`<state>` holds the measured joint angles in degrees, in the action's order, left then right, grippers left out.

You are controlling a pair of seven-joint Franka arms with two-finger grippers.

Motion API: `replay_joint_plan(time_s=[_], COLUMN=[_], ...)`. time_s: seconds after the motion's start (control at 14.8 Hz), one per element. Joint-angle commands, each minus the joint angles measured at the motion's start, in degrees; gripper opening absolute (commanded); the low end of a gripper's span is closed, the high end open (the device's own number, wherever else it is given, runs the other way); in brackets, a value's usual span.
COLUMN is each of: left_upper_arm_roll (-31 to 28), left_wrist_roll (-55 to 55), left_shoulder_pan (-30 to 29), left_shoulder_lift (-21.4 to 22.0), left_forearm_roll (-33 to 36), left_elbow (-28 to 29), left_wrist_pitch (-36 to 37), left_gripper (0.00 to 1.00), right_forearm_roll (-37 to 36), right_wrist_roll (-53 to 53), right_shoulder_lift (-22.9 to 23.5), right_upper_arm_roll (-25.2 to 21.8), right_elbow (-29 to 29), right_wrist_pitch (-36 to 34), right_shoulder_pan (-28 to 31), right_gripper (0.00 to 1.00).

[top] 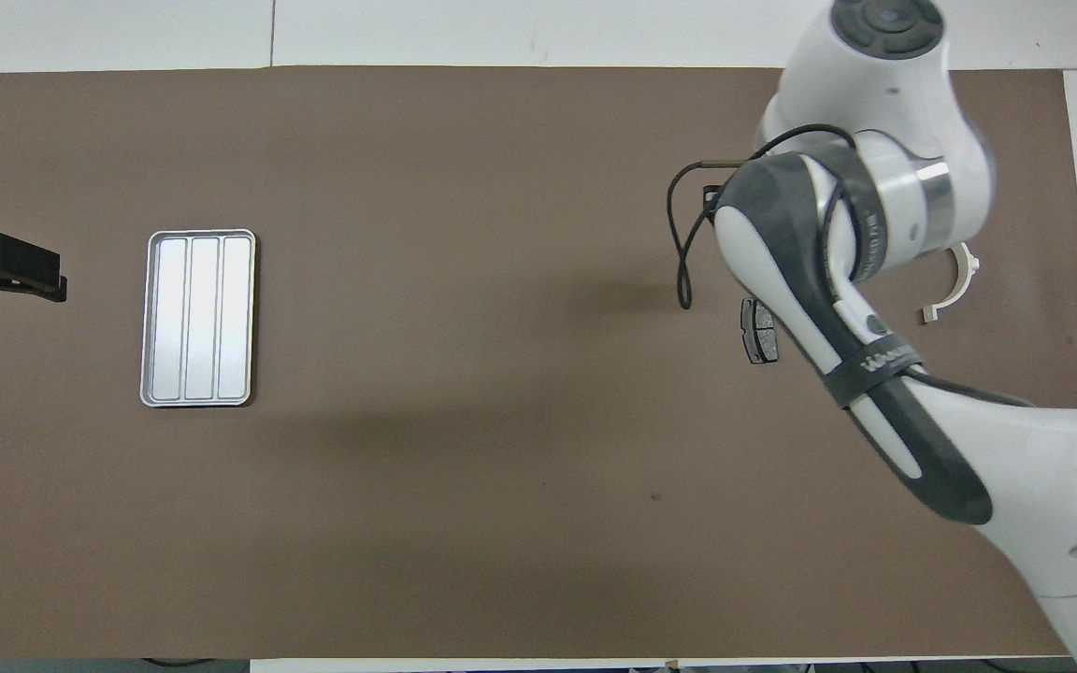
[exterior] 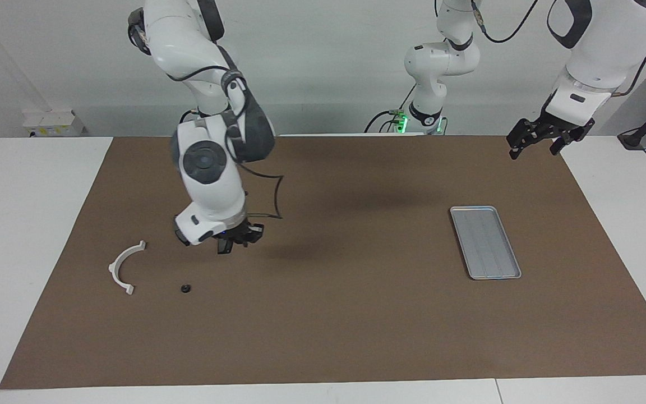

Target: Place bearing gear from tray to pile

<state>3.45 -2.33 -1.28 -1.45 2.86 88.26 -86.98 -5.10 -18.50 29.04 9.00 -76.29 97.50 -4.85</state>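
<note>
The silver tray [exterior: 485,241] [top: 197,318] lies bare toward the left arm's end of the mat. A small black bearing gear [exterior: 185,289] rests on the mat beside the white bracket [exterior: 123,266] [top: 954,285] of the pile. My right gripper [exterior: 239,238] hangs in the air over the pile's brake pads and covers them in the facing view. Whether it holds anything is hidden. In the overhead view one brake pad [top: 758,330] shows, and the right arm hides the other pad, the gear and its own gripper. My left gripper [exterior: 536,137] [top: 1,266] waits open above the mat's edge past the tray.
The brown mat [exterior: 356,325] covers most of the white table. A black cable loop [exterior: 275,196] hangs off the right wrist. Both arm bases stand along the robots' edge of the table.
</note>
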Motion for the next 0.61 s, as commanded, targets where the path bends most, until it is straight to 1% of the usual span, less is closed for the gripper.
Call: replay_joint_plan(time_s=[0.0, 0.13, 0.27, 0.4, 0.54], left_upper_arm_roll=[0.1, -0.5, -0.6, -0.6, -0.6], left_wrist_roll=[1.0, 0.8, 0.7, 0.8, 0.8], left_shoulder_pan=[-0.8, 0.7, 0.5, 0.5, 1.4], left_shoulder_lift=[1.5, 1.8, 1.8, 2.2, 2.2], left_forearm_roll=[-0.3, -0.4, -0.3, -0.8, -0.9], left_elbow=[1.8, 1.9, 1.8, 2.3, 2.2], left_wrist_pitch=[0.6, 1.9, 3.4, 3.1, 3.7], left_gripper=[1.0, 1.0, 1.0, 1.0, 1.0], right_forearm_roll=[-1.5, -1.6, -1.6, -1.6, -1.7], right_wrist_roll=[6.1, 10.2, 12.0, 11.9, 11.8], right_shoulder_lift=[-0.8, -2.6, -3.5, -2.6, -0.4], right_upper_arm_roll=[1.0, 1.0, 1.1, 1.0, 0.9], right_elbow=[-3.2, -9.0, -14.7, -16.7, -17.8], right_wrist_pitch=[2.2, 8.6, 15.7, 19.7, 24.0], right_shoulder_pan=[2.5, 5.0, 7.0, 7.0, 7.1], right_gripper=[0.0, 0.0, 0.0, 0.0, 0.0])
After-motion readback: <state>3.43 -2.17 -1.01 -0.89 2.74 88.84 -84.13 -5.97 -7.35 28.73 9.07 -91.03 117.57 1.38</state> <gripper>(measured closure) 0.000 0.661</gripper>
